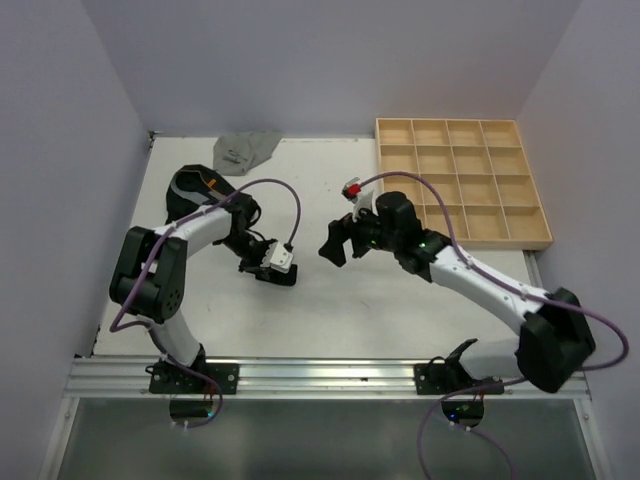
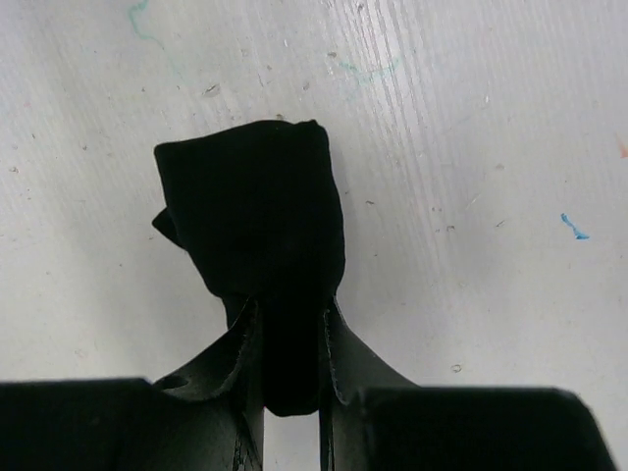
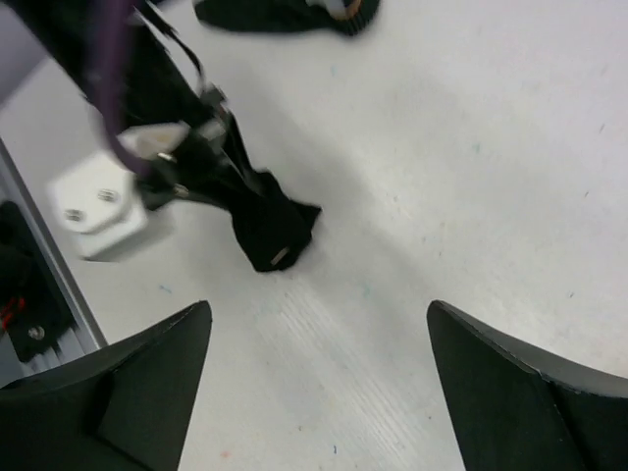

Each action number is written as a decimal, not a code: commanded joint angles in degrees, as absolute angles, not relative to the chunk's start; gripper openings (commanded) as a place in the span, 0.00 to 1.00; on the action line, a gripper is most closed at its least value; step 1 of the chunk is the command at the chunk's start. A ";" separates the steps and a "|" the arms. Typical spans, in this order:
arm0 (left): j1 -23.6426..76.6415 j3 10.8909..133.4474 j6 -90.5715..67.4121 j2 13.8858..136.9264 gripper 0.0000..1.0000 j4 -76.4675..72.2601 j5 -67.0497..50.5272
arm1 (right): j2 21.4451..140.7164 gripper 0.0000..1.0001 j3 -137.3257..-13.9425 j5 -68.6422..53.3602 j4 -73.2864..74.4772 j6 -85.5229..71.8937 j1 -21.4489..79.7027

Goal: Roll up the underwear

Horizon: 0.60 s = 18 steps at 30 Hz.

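Observation:
My left gripper [image 2: 289,329] is shut on a black folded underwear [image 2: 257,211], which rests on the white table. In the top view this gripper [image 1: 270,271] sits left of centre. My right gripper [image 1: 331,244] is open and empty, hovering just right of the left one. In the right wrist view its fingers [image 3: 147,383] spread wide, with the held black underwear [image 3: 272,231] beyond them. Another black underwear with a pale waistband [image 1: 188,190] lies by the left arm's elbow and shows in the right wrist view [image 3: 280,12]. A plain grey underwear [image 1: 246,148] lies at the back.
A wooden grid tray [image 1: 528,238] stands at the back right. Walls close in the table on the left, back and right. The metal rail [image 1: 320,375] with both arm bases runs along the near edge.

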<state>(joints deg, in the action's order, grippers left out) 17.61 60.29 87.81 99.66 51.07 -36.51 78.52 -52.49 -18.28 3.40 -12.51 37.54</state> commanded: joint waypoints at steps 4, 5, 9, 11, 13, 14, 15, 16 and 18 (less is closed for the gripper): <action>18.11 61.34 82.80 110.20 0.01 62.75 -34.63 | 65.66 0.99 -47.20 -15.73 0.80 -4.66 37.97; 18.11 62.13 82.53 111.00 0.01 63.10 -34.80 | 66.26 0.99 -47.28 -17.04 1.05 -4.66 37.97; 17.93 65.65 81.21 115.30 0.01 65.21 -35.59 | 73.47 0.88 -53.61 -16.90 9.38 -1.95 44.69; 17.84 66.18 80.86 116.19 0.01 65.65 -35.95 | 75.93 0.84 -53.79 -2.42 8.88 4.99 52.43; 17.93 67.23 80.77 117.59 0.01 66.79 -36.39 | 79.09 0.77 -54.31 4.36 7.65 8.16 59.66; 17.93 67.58 80.86 118.03 0.01 67.23 -36.56 | 81.97 0.74 -54.14 6.13 5.30 8.96 61.07; 17.93 68.28 80.77 118.82 0.01 67.85 -36.74 | 83.22 0.73 -53.79 7.20 3.71 10.01 63.87; 17.93 68.73 80.86 119.35 0.01 68.11 -36.74 | 84.28 0.73 -53.35 8.16 1.86 12.19 65.03; 17.93 69.95 80.86 120.66 0.01 69.08 -36.91 | 87.88 0.73 -52.65 10.80 -2.72 14.32 67.31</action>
<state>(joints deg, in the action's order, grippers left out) 17.26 72.36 82.15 113.84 67.09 -46.78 85.73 -52.14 1.17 4.45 7.29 65.93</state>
